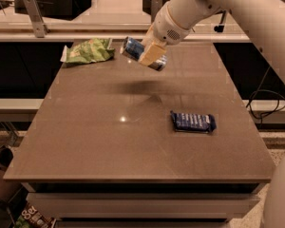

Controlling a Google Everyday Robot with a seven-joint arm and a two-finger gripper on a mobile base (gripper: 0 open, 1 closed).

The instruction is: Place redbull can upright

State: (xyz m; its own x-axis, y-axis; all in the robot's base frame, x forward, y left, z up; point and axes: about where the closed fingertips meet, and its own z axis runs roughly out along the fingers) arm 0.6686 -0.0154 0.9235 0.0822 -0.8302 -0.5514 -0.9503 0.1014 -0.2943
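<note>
The redbull can, blue and silver, lies tilted on its side in my gripper, held in the air above the far middle of the brown table. The gripper is shut on the can's middle; a tan finger covers part of it. The can's silver top points to the upper left. Its shadow falls on the table just below.
A green chip bag lies at the table's far left corner. A flat dark-blue snack wrapper lies right of centre. My white arm reaches in from the upper right. A counter with a black box stands behind the table.
</note>
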